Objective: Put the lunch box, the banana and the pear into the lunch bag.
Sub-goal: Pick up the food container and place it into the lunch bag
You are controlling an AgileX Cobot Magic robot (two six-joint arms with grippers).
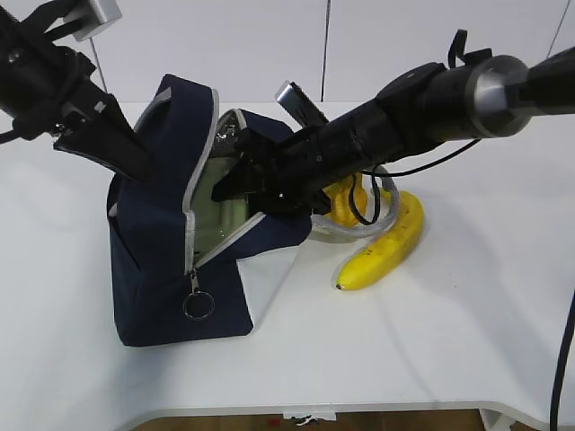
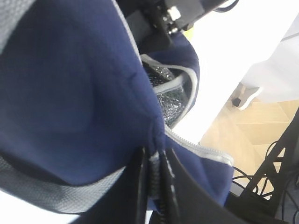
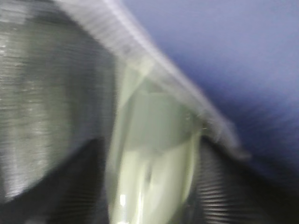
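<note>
- Centre frame, the right claw (image 1: 235,180) carries the lunch box (image 3: 154,154) into the lunch bag (image 1: 162,278) mouth.
- The left claw (image 2: 156,163) pinches the flap open (clenched tight).
- The banana (image 1: 386,242) and the pear (image 1: 346,202) wait on the surface (image 1: 449,341), right.

lunch box (image 1: 216,193) sits inside the lunch bag (image 1: 171,269); pear (image 1: 346,199) and banana (image 1: 386,242) lie right of it.

I'm right up against the lunch bag (image 2: 70,93), navy fabric filling my view. My left gripper (image 2: 156,186) is pinched tight on the fabric by the grey zipper (image 2: 196,144). Silvery lining (image 2: 170,100) shows inside the opening. Dark hardware (image 2: 159,23) up top, probably the other arm.
</note>
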